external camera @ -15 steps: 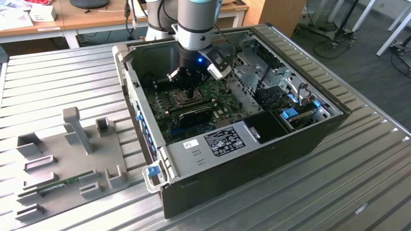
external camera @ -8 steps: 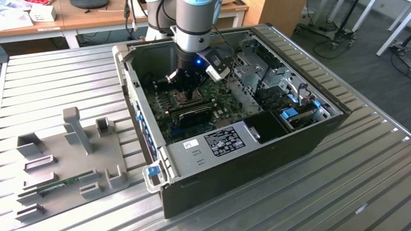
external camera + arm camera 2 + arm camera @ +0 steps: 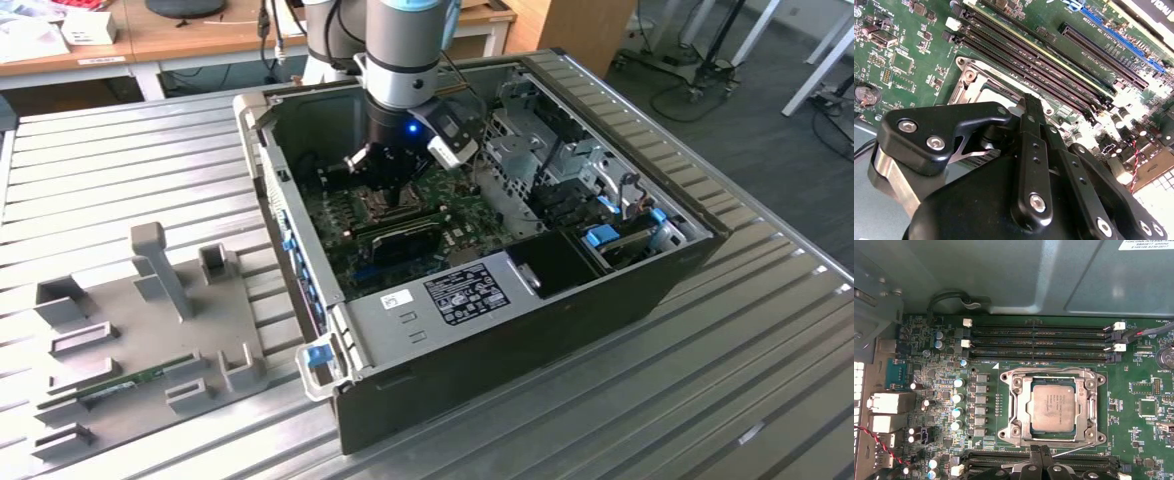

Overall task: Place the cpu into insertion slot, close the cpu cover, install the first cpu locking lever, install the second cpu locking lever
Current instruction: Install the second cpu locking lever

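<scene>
Black gripper (image 3: 1035, 107) fingers look pressed together, holding nothing, just above the insertion slot (image 3: 1010, 382) edge. Only the first wrist view shows the cpu (image 3: 1053, 408) lying in the slot with the cpu cover (image 3: 1025, 412) closed around it. Memory slots (image 3: 1039, 342) run beside. The computer case (image 3: 534, 330) stands on a ribbed metal bench (image 3: 747, 400); a grey tray (image 3: 147, 340) lies at its corner.

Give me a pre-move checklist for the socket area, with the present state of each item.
1. cpu lying square in the insertion slot: ok.
2. cpu cover down flat, framing the cpu: ok.
3. Thin locking lever at the socket's edge latched: cannot tell.
4. gripper beside the socket's edge, off the cpu's top: ok.
</scene>
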Controlling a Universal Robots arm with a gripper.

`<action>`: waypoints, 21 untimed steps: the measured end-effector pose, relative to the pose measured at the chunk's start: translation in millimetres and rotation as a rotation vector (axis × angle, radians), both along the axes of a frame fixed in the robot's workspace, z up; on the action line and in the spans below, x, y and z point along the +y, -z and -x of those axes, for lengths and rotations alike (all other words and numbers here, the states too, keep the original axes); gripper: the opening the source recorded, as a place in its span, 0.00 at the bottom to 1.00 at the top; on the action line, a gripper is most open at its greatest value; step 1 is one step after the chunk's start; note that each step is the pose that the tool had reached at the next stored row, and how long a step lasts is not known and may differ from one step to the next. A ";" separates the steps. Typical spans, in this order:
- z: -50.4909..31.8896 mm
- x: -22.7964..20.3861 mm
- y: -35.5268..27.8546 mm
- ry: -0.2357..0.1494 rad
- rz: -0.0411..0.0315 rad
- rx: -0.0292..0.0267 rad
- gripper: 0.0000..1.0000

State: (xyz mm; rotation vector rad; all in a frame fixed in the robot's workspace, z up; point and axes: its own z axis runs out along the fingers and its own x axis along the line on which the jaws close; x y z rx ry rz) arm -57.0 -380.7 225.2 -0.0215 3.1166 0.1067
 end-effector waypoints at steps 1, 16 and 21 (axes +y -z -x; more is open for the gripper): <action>0.0 0.0 0.0 0.000 0.0000 0.0000 0.11; 13.0 0.0 6.8 0.000 0.0006 0.0000 0.11; 13.6 0.0 7.4 0.000 0.0006 0.0001 0.11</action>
